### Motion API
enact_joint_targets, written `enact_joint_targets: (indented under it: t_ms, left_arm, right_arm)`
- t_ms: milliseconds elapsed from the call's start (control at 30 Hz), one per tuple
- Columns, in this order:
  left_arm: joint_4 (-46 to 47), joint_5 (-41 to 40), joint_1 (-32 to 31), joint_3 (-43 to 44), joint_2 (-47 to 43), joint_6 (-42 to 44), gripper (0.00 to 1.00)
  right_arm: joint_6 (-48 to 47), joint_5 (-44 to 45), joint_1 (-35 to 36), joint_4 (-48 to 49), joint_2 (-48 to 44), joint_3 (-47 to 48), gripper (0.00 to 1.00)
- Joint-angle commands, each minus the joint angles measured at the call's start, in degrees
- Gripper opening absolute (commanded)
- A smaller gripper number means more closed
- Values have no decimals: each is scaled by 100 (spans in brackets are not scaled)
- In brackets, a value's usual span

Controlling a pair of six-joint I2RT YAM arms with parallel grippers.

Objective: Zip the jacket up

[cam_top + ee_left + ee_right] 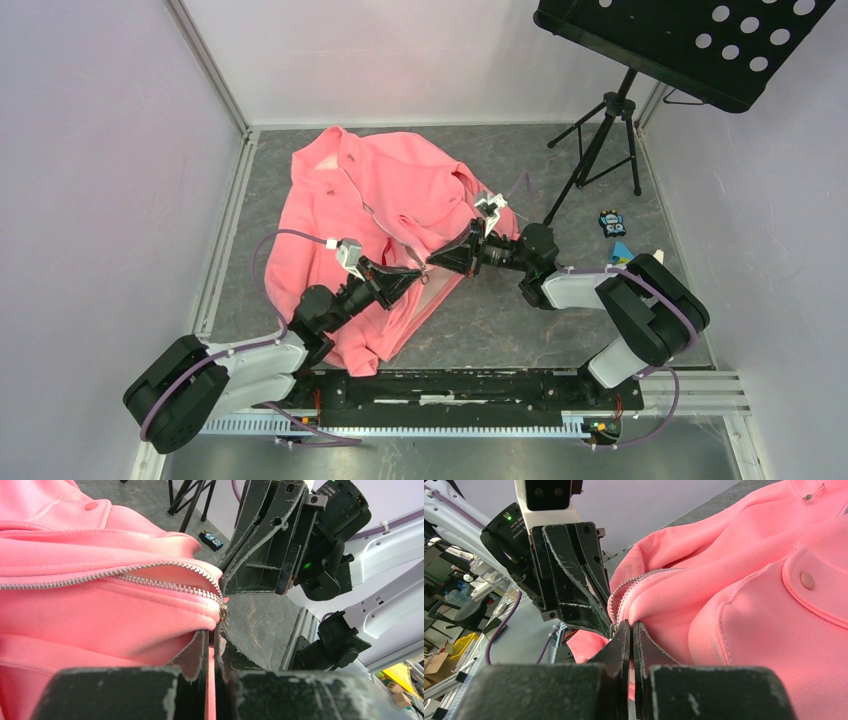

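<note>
Left claw (212,639) and right claw (630,630) are clenching the jacket (330,215) hem beside the slider (223,613), risking fleece slipping free or jamming it.

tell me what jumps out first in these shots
A crumpled coral-pink jacket sprawls left of centre on the grey table. The left hand and right hand meet tip to tip at its near edge, each pinched shut on fabric beside the open silver zipper. A black music stand looms over the far right corner.
</note>
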Motion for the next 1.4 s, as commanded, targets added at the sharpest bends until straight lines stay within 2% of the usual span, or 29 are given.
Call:
enact_joint_targets:
  t_ms: [0, 667, 1033, 1367]
  left_arm:
    - [386, 322, -15, 35, -3, -172, 2]
    - [335, 462, -15, 134, 286, -274, 2]
    - [571, 530, -15, 29, 332, -347, 2]
    - [417, 487, -15, -3, 118, -323, 2]
  right_arm:
    - [-7, -281, 52, 577, -50, 45, 0]
    - [144, -265, 162, 849, -48, 37, 0]
    - [-157, 127, 130, 199, -32, 67, 0]
    - [-255, 209, 118, 58, 57, 140, 0]
